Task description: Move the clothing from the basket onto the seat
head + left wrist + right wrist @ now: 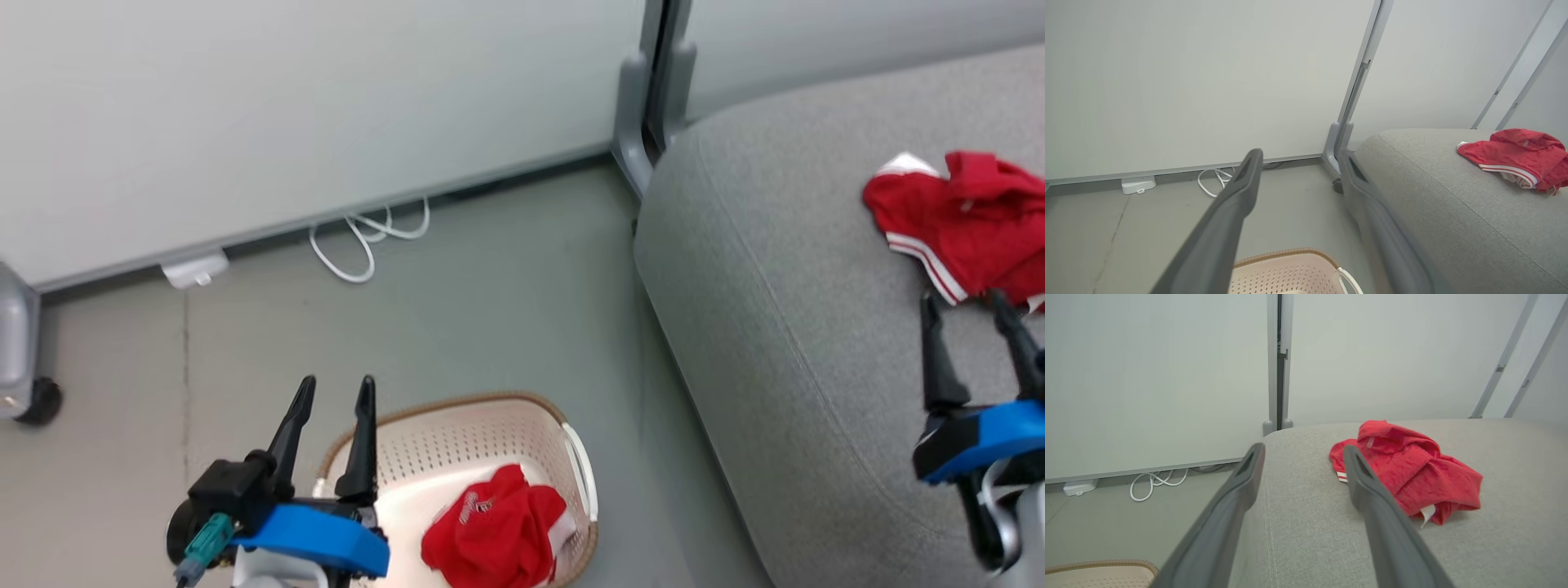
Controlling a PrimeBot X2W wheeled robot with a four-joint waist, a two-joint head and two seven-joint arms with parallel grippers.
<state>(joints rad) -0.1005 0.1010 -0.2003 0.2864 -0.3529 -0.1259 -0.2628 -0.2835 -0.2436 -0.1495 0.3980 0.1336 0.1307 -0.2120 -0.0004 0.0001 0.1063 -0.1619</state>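
One red garment with small white lettering (494, 531) lies crumpled in the cream perforated basket (506, 429) on the floor. A second red garment with white trim (963, 220) (1515, 161) (1412, 473) rests on the grey seat (800, 327) (1453, 212) (1306, 526). My left gripper (336, 390) (1300, 157) is open above the basket's left rim, nothing between its fingers. My right gripper (963, 300) (1303, 451) is open over the seat, just short of the garment there, holding nothing.
A white wall panel with a grey post (645, 98) stands behind. A white cable (363, 237) and a white power strip (194, 269) lie on the floor by the wall. A grey wheeled leg (20, 359) stands at the left edge.
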